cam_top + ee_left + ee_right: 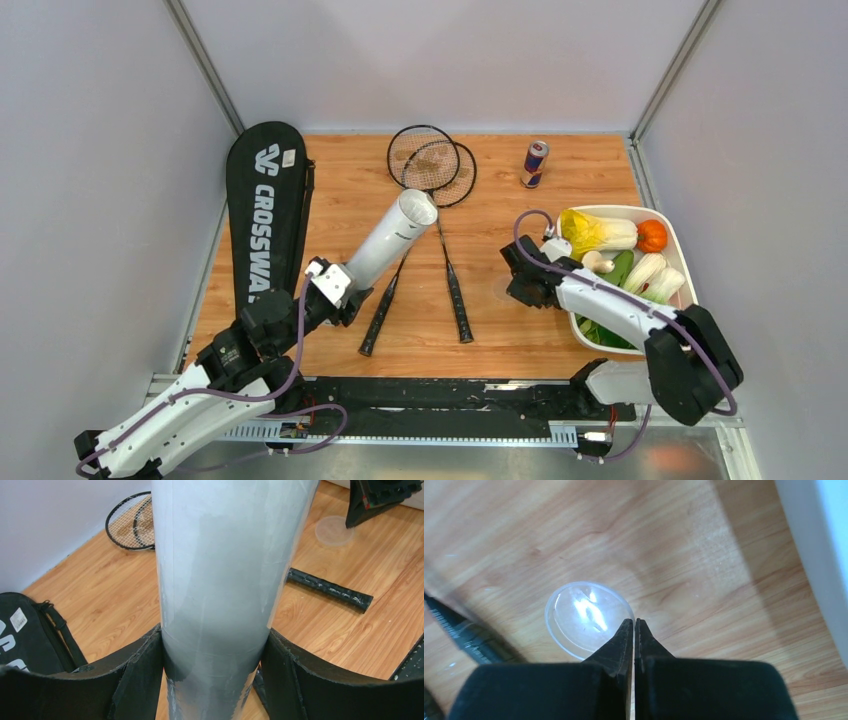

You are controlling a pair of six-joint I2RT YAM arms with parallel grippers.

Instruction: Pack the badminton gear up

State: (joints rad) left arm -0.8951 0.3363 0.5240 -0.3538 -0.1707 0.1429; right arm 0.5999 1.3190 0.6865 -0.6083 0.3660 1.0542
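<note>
The left pincer (343, 292) clamps the white tube (395, 238) (tilted off the counter (500, 335)), while the right pincer (634, 630), closed, perhaps nips a clear lid (576, 612).

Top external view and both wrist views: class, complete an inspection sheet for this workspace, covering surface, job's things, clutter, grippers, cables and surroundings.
Surface: wooden table, bare wood between items.
Job's things: white tube tilted, gripped at its lower end; two rackets, heads overlapping, handles splayed; CROSSWAY bag flat at left; clear lid on the wood; shuttlecocks, nothing seen.
Clutter: drink can upright at the back; white tray of vegetables at right.
Grippers: left gripper shut on the tube; right gripper shut, tips at the lid's rim, contact unclear.
Cables: purple cables looped along both arms.
Surroundings: pale walls on three sides.
</note>
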